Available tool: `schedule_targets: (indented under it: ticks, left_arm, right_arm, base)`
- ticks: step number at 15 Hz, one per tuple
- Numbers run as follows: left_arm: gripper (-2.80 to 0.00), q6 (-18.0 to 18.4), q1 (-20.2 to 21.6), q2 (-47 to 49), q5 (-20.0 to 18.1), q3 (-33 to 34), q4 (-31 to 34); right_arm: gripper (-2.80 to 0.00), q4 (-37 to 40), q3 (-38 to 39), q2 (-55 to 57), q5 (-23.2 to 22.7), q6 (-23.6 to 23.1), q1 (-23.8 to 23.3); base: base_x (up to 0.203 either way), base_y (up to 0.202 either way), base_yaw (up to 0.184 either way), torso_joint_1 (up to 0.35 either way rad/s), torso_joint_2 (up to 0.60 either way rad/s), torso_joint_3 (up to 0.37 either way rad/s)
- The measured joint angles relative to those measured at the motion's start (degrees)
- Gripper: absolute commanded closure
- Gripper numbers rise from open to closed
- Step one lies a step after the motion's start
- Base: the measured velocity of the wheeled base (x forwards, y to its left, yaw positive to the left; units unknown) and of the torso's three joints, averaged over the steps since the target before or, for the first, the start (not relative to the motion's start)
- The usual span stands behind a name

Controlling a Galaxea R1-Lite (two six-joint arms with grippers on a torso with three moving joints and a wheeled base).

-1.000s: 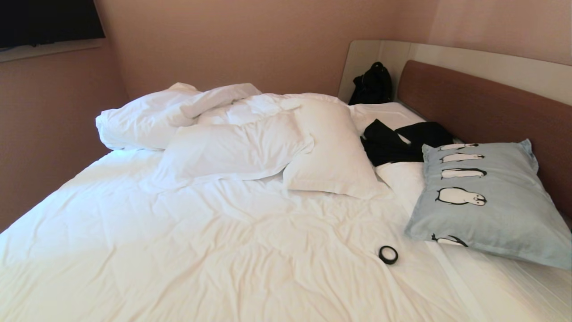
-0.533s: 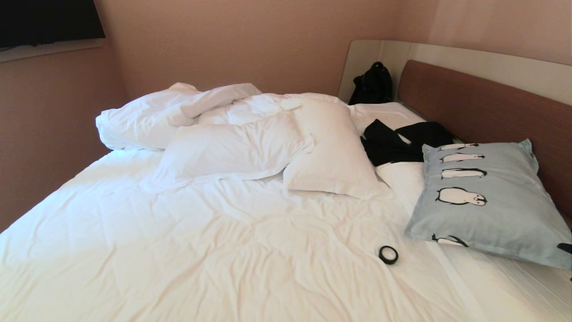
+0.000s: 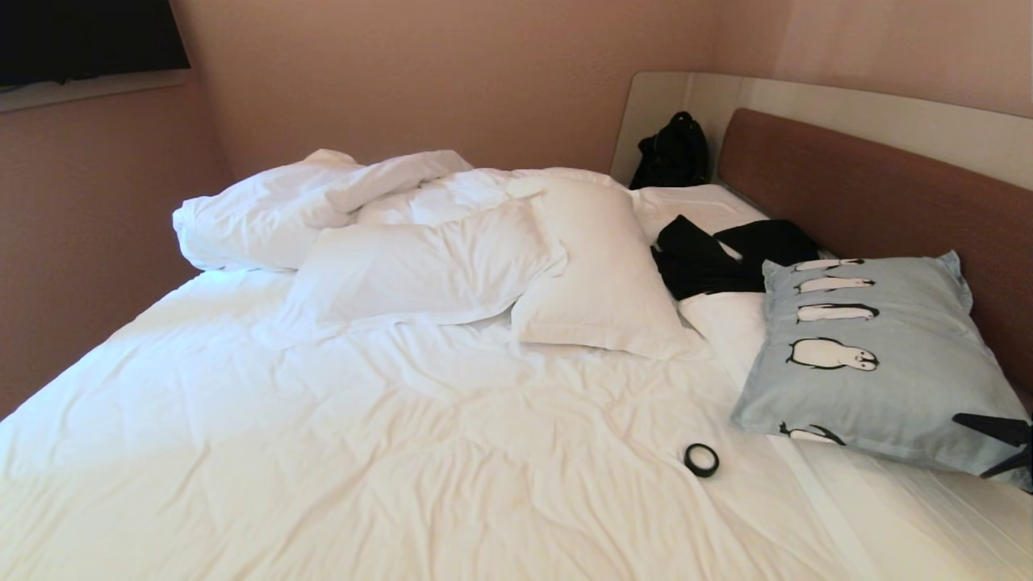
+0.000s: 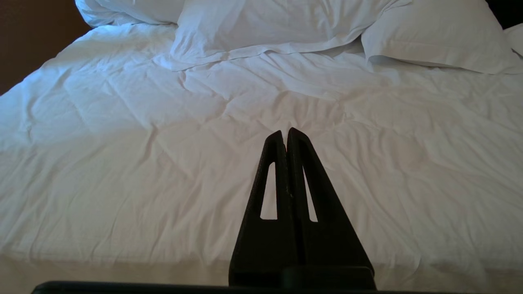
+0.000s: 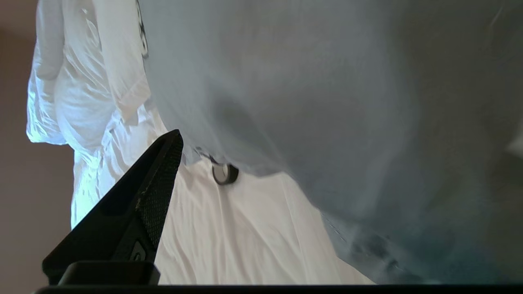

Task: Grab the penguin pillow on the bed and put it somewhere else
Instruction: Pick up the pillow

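While the penguin pillow [image 3: 880,355] lay against the headboard [image 3: 871,194] on the bed [image 3: 363,452], the right gripper [image 3: 999,446] hung spread wide at its near corner; the left gripper [image 4: 287,134] was pinched together.

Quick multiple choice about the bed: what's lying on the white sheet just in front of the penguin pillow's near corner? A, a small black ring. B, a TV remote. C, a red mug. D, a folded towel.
A: a small black ring lies flat on the bed, just off the near corner of the penguin pillow.
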State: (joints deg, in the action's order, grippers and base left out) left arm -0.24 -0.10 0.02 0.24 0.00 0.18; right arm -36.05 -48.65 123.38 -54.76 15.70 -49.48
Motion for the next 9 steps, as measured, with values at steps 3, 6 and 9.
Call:
schedule_targets:
  ticks: [3,6,9]
  left_arm:
    - [0.0,0.0,0.0,0.0,0.0,0.0,0.0]
    - [0.0,0.0,0.0,0.0,0.0,0.0,0.0]
    - [0.0,0.0,0.0,0.0,0.0,0.0,0.0]
  right_arm:
    - [-2.8,0.1,-3.8,1.4,0.0,3.0,0.9]
    - [-2.8,0.2,-7.2,2.9,0.0,5.9,1.4]
    - [-2.8,0.2,-9.9,4.4,0.8,8.8,2.4]
  base:
    - [0.0,0.0,0.0,0.0,0.0,0.0]
    - [0.0,0.0,0.0,0.0,0.0,0.0]
    - [0.0,0.0,0.0,0.0,0.0,0.0]
